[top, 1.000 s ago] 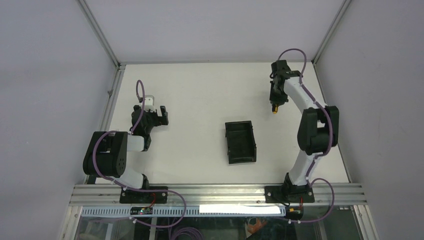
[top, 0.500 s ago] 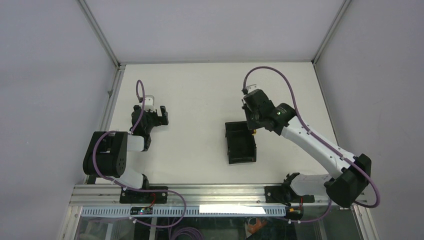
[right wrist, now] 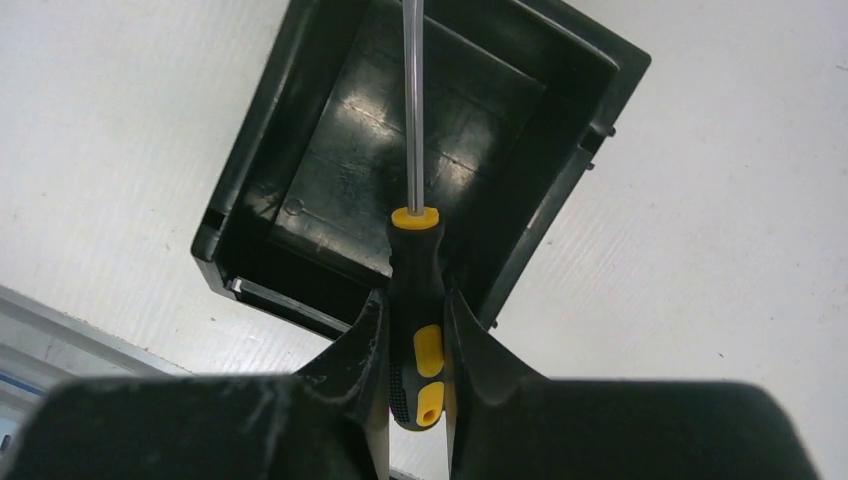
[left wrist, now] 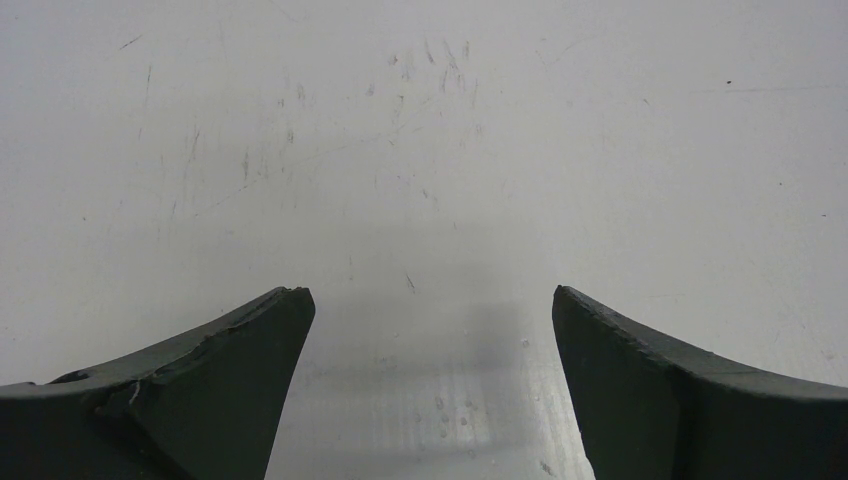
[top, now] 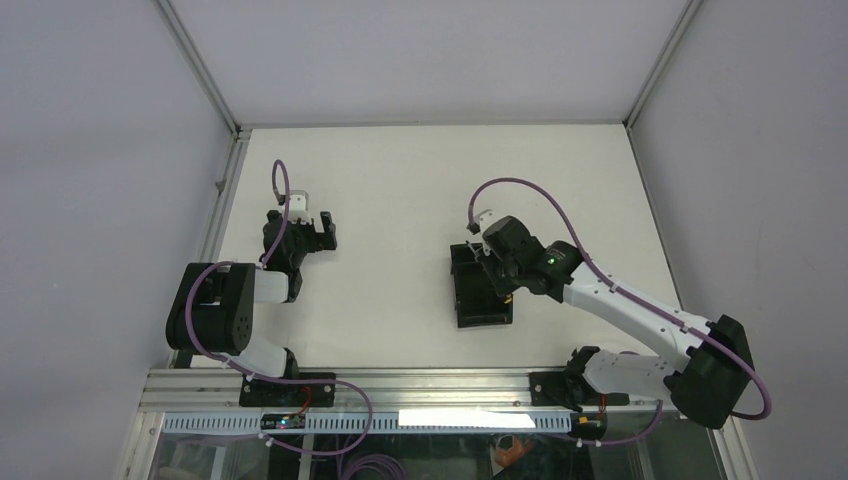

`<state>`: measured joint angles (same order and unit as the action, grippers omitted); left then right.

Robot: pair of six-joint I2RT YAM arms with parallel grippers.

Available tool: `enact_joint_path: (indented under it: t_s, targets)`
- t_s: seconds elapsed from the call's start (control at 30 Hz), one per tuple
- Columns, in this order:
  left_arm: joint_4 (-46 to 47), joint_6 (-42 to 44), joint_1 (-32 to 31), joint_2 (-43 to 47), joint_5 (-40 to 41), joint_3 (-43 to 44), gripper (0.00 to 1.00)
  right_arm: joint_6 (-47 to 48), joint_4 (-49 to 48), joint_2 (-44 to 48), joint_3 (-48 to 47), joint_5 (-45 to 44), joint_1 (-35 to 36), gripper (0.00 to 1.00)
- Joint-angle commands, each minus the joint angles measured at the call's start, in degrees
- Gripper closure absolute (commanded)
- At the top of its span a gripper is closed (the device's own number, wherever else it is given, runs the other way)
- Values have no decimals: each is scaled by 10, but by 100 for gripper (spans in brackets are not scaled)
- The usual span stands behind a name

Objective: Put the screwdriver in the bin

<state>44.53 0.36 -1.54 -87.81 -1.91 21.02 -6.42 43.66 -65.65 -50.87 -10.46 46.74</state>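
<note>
Items I counted on my bench:
- One white table [top: 400,190], which bore fine scratches [left wrist: 250,170].
- Grey walls [top: 90,150], which stood on three sides.
- Metal posts [top: 201,65], which rose at the far corners.
- One slotted aluminium rail [top: 430,387], which ran along the near edge.

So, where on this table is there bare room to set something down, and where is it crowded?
Bare table lies between the left pincer and the bin, along the far edge, and right of the bin. The bin is crowded: the right pincer holds the screwdriver over it.
</note>
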Motion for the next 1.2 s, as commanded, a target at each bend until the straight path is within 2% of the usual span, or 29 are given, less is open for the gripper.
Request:
enact_joint_path:
  t_s: [0.0,0.2,0.57,0.77,0.9,1.03,1.1,1.17]
  targets:
    - [17,-11,-4,15,-8,8,1,25,-68,17,3,45,2,95]
    - [17,-11,-4,14,-8,8,1,9,-67,-11,3,33,2,91]
    - [17,-11,-5,14,-8,8,1,-18,-69,-19,7,24,2,51]
    - [17,-10,-4,14,-8,8,1,-29,-78,2,-1,16,2,46]
    - [17,-10,-4,14,-7,8,1,-51,-93,26,-14,-31,1,33]
    - [17,-10,-4,14,-8,8,1,-65,-84,35,-34,-104,-19,13]
    - [17,-10,-4,15,-8,8,1,-77,-73,40,-38,-124,-52,2]
    - [17,-10,-4,14,-8,8,1,-91,-58,45,-42,-125,-109,1]
